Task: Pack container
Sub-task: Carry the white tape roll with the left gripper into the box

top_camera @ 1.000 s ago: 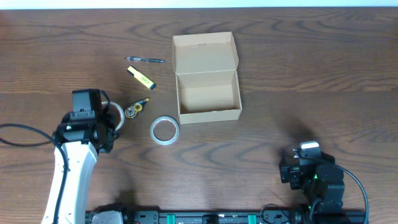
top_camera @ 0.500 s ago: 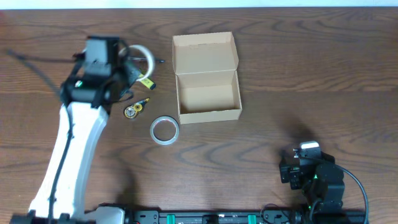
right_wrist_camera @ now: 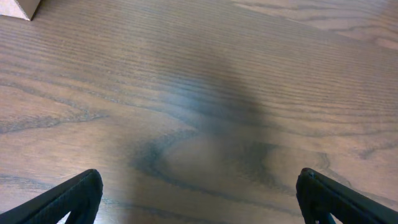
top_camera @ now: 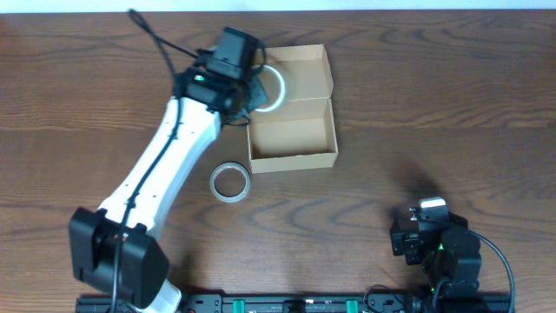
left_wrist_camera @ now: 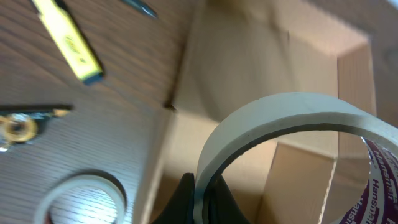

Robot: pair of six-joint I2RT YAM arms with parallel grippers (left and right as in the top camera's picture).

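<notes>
Left gripper (left_wrist_camera: 202, 198) pinched on rim of tape roll (left_wrist_camera: 283, 109), hanging over container (top_camera: 292, 160) at its left wall, by the lid hinge. Right gripper (right_wrist_camera: 199, 202) fingers wide, container well apart

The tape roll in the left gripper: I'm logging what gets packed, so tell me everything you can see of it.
The tape roll is a pale cream ring, matte like masking tape, with red lettering printed inside its core. The left gripper pinches its wall, one jaw inside the ring and one outside. It hangs in the air over the container, above the open lid flap by the hinge. Only the jaws appear to touch it.
</notes>
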